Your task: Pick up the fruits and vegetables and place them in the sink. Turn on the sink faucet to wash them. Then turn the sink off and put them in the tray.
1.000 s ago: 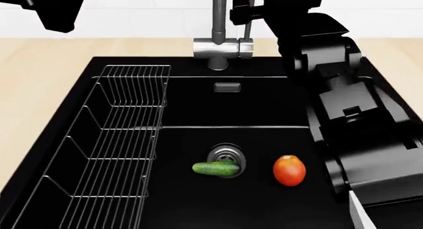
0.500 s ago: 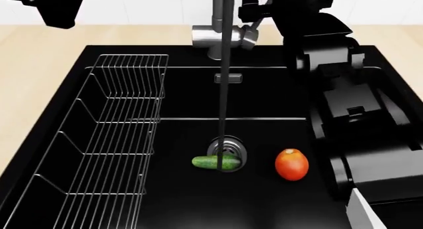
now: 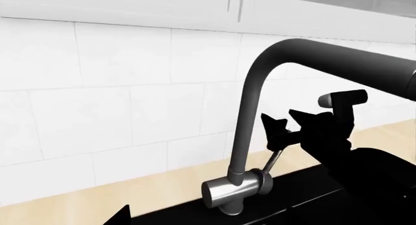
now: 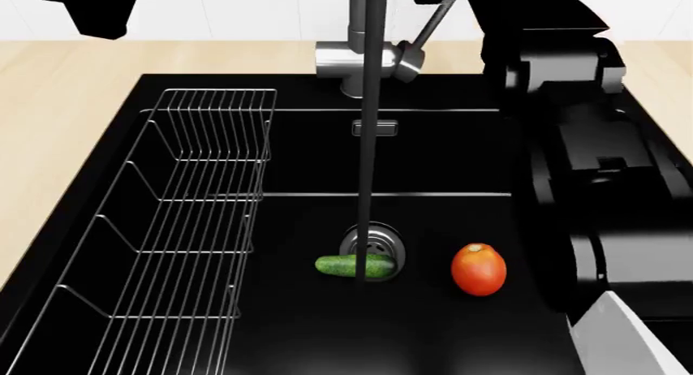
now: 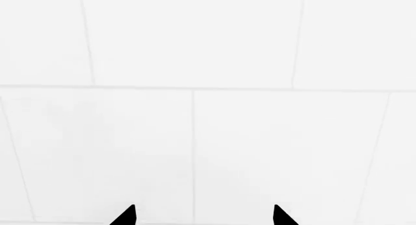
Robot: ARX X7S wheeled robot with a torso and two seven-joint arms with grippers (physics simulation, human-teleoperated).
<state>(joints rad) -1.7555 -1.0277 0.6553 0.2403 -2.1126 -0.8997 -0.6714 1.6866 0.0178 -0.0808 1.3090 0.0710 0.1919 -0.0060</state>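
Nearest in head view: tomato point(image 4: 478, 269) and cuke point(image 4: 355, 266) lie on the sink point(image 4: 433, 164) floor, cuke touching the drain point(image 4: 374, 243), tomato just right of it. A water stream point(image 4: 366, 148) now runs from the faucet point(image 4: 368, 34) onto the cuke; 1 s ago there was none. Lever point(image 4: 426, 32) is tilted over vs. upright then, so washing is on. Behind, right gripper point(image 3: 286, 127) has its spread-apart fingers around the lever. Left gripper: holding nothing. Next, prob: shut water off.

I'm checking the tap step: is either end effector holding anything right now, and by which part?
The right end effector is at the top of the faucet's lever; a closed grip cannot be confirmed. The left is holding nothing.
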